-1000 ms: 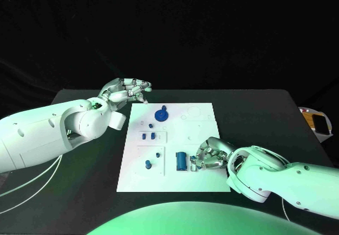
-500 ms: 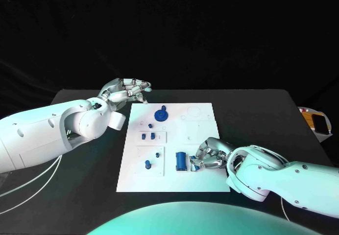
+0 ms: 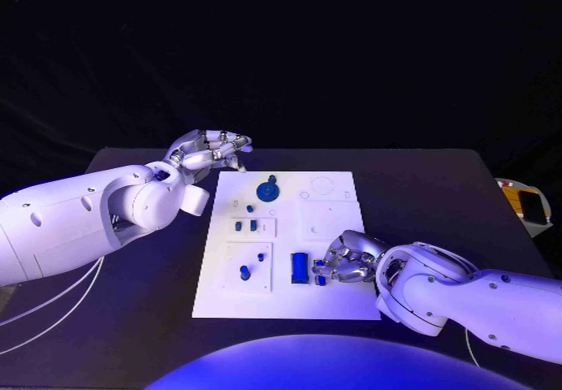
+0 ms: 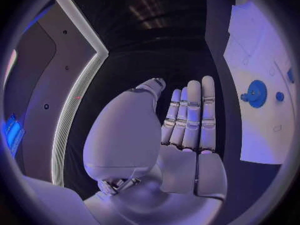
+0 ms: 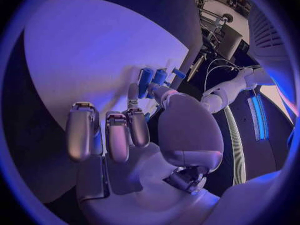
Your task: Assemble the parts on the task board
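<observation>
The white task board (image 3: 235, 302) lies in the middle of the table. On it are a blue gear (image 3: 268, 191), several small blue pegs (image 3: 245, 227) and a blue cylinder (image 3: 301, 267) lying flat. My right hand (image 3: 349, 258) hovers above the board just right of the cylinder, fingers curled. In the right wrist view its thumb and one finger (image 5: 132, 96) reach a small blue peg beside the cylinder; I cannot tell whether they grip it. My left hand (image 3: 211, 150) hovers off the board's far left corner, fingers partly curled, holding nothing. The left wrist view shows the gear (image 4: 256, 92) beyond the left hand (image 4: 187, 120).
A yellow and black object (image 3: 524, 203) sits beyond the table's right edge. White cables (image 3: 47, 305) hang under my left arm at the near left. Dark table (image 3: 434, 187) surrounds the board.
My right hand has settled very slightly nearer along the cylinder's side. The left hand and the parts on the board have stayed put.
</observation>
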### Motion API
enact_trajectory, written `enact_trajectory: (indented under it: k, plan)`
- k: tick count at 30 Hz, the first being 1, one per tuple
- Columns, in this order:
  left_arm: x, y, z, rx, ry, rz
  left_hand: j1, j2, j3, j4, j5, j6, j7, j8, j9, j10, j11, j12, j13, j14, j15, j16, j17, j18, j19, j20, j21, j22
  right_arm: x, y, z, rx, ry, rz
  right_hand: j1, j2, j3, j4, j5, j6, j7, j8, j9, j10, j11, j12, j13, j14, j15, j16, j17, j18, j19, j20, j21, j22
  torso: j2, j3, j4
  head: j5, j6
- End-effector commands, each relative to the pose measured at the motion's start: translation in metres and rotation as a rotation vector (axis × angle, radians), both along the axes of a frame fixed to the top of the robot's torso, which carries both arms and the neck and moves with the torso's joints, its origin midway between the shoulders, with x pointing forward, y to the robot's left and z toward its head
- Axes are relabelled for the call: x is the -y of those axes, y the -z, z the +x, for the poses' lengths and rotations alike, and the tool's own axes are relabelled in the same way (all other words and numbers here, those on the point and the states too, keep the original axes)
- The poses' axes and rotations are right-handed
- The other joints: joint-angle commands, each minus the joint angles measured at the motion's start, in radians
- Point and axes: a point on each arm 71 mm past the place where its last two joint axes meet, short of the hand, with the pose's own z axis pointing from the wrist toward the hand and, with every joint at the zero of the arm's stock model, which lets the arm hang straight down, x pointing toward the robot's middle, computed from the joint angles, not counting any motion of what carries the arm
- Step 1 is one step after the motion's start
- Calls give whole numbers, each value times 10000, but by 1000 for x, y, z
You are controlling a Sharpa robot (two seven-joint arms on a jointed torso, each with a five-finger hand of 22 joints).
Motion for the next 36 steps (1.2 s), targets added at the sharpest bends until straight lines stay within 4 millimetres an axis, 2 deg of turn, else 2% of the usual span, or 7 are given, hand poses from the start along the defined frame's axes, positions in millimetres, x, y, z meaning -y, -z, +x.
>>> enact_trajectory:
  k: [1,4,15,21,28,36]
  plan:
    - [3,-1,-1,21,159,-118,98,19,53,24,36,14,-3,2,-6,6,49,-26,-9,-48,-33,49,-4,126,33,16,-48,-7,-2,1,-1,-30,-276,-123,-81,-37,-128,27,3,19,62,-38,-6,204,-43,-3,1284,890,-67,-36,1955,-124,246,-78,-45,1974,0,0,-5,10,1]
    - [2,-1,-1,18,157,-116,94,16,49,29,34,14,0,4,-7,1,51,-29,-12,-40,-33,62,0,126,40,16,-45,-5,-2,1,-1,-17,-268,-122,-134,-60,-304,135,-156,28,66,-45,2,206,-38,0,1290,889,-62,-38,1950,-121,241,-73,-64,1969,2,5,-2,9,1]
    - [2,-1,-1,7,147,-102,86,17,46,35,34,5,7,0,-11,-3,54,-31,-15,-37,-31,70,3,126,45,16,-43,-4,-2,-1,-1,173,-238,-15,-253,-90,-734,435,-216,31,68,-64,19,197,-34,-18,1286,888,-58,-40,1947,-120,238,-71,-77,1967,4,10,-6,21,1]
    - [2,-1,-1,5,143,-98,86,17,46,35,34,5,7,0,-11,-3,54,-31,-15,-37,-31,70,3,126,45,16,-43,-4,-1,-1,-1,169,-329,-25,-227,-90,-766,445,-207,29,64,-66,22,200,-36,-12,1291,889,-59,-39,1950,-117,235,-71,-89,1964,0,7,-6,17,1]
    - [1,-1,-1,1,124,-86,86,17,46,35,34,5,7,0,-11,-3,54,-31,-15,-37,-31,70,3,126,45,16,-43,-4,2,-1,-3,93,-565,-45,326,-69,-931,287,-139,5,53,-92,42,198,-48,-14,1300,890,-69,-39,1956,-119,237,-79,-84,1967,3,10,-2,35,1]
    - [0,-1,-1,-8,102,-53,83,29,49,41,38,-5,12,-5,-15,-5,57,-32,-18,-35,-29,79,6,125,51,17,-41,-2,4,-2,-5,116,-771,-38,302,-122,-1113,379,-273,17,70,-105,43,201,-34,-9,1307,893,-61,-33,1972,-125,247,-74,-56,1975,-3,13,-5,46,1]
